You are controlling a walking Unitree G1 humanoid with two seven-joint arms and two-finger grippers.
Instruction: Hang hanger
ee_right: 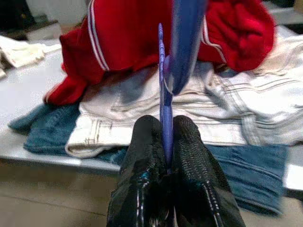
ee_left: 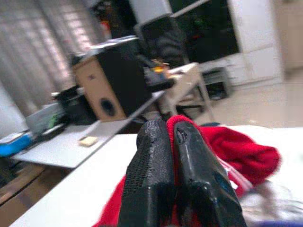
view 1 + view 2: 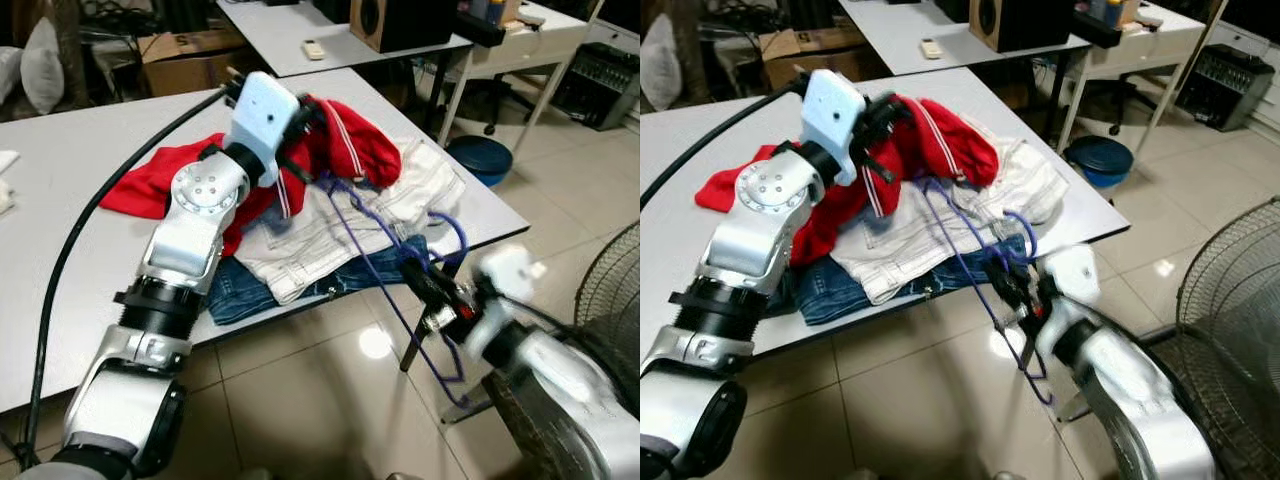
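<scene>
A blue wire hanger (image 3: 372,262) runs from the clothes pile down past the table's front edge. My right gripper (image 3: 428,287) is shut on its thin bar, seen between the black fingers (image 1: 187,142) in the right wrist view. A red garment (image 3: 352,142) with white stripes lies on top of the pile. My left gripper (image 3: 300,128) is above the pile, shut on a fold of this red cloth; in the left wrist view the red fabric (image 2: 236,146) shows between and behind the closed fingertips. The hanger's upper end is free, in front of the red garment.
White trousers (image 3: 330,235) and blue jeans (image 3: 240,288) lie under the red garment on the grey table (image 3: 80,190). A standing fan (image 3: 612,290) is close at the right. A second table with a speaker (image 3: 385,20) stands behind. A black cable (image 3: 70,250) crosses the table.
</scene>
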